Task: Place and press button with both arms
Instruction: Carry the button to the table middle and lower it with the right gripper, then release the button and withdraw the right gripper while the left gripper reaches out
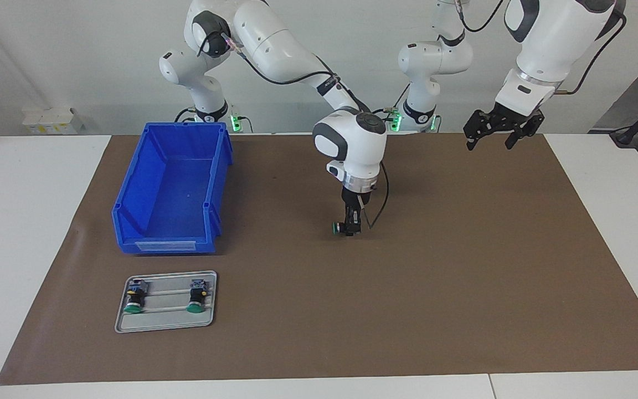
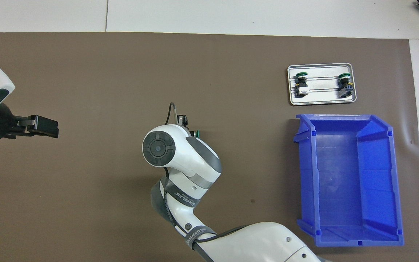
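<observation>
Small green-capped black push-button [image 1: 341, 227] clamped in right fingers [image 1: 350, 228] low over brown surface [image 1: 463, 277], seemingly light, rigid, best gripped by body; left fingers [image 1: 496, 134] spread, empty.

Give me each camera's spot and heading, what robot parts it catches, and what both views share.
Facing view: high across the table, looking at the robots; right arm nearly full, left arm only in part, right end effector shut on a button low over the mat, left end effector open, raised, waiting.
Overhead view: high above the robots' end, looking forward and steeply down; right arm's wrist, left end effector.
Shared: held button, blue bin, tray with two buttons.
</observation>
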You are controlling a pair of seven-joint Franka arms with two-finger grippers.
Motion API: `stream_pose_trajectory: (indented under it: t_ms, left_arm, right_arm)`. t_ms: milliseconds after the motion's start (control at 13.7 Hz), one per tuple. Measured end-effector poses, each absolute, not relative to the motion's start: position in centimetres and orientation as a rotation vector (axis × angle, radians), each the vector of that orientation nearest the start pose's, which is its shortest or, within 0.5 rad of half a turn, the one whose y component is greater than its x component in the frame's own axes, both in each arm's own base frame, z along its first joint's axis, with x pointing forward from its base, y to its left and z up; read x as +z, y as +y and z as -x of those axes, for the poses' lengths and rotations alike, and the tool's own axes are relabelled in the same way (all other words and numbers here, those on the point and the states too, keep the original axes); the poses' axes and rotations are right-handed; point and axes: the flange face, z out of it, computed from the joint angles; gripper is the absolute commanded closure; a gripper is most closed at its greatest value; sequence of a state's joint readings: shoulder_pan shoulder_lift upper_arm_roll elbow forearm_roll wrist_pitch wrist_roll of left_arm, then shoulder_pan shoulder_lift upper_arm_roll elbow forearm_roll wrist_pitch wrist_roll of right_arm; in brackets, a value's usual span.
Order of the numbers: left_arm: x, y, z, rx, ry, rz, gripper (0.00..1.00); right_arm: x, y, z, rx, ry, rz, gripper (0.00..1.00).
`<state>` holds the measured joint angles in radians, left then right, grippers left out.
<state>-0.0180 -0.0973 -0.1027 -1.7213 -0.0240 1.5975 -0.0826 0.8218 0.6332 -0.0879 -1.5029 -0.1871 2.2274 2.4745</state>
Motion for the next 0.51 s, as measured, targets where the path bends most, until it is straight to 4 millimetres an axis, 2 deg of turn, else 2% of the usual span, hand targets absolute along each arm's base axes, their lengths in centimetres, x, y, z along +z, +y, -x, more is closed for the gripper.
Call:
stream_pose_trajectory:
  t_ms: [73,147,220,293,513]
  left_arm:
    - [60.79,-6.81,-52.01,0.045,0.058,3.152,0.00]
    - [60.79,-6.81,-52.01,0.045,0.058,3.152,0.00]
    - [60.79,-6.81,-52.01,0.045,0.058,3.152,0.00]
    - [60.79,-6.81,-52.01,0.045,0.058,3.152,0.00]
    - [60.79,-6.81,-52.01,0.045,0.058,3.152,0.00]
  right_arm:
    - [30.36,48.65,-52.87,-0.320,2.174,2.108,0.70]
    - [30.26,48.83,-52.64,-0.341,2.155,2.122,0.30]
    - [30.19,49.02,-52.43,-0.354,2.137,2.138,0.12]
    - [30.19,49.20,-52.28,-0.359,2.113,2.157,0.00]
    - [30.65,49.39,-52.30,-0.366,2.009,2.241,0.00]
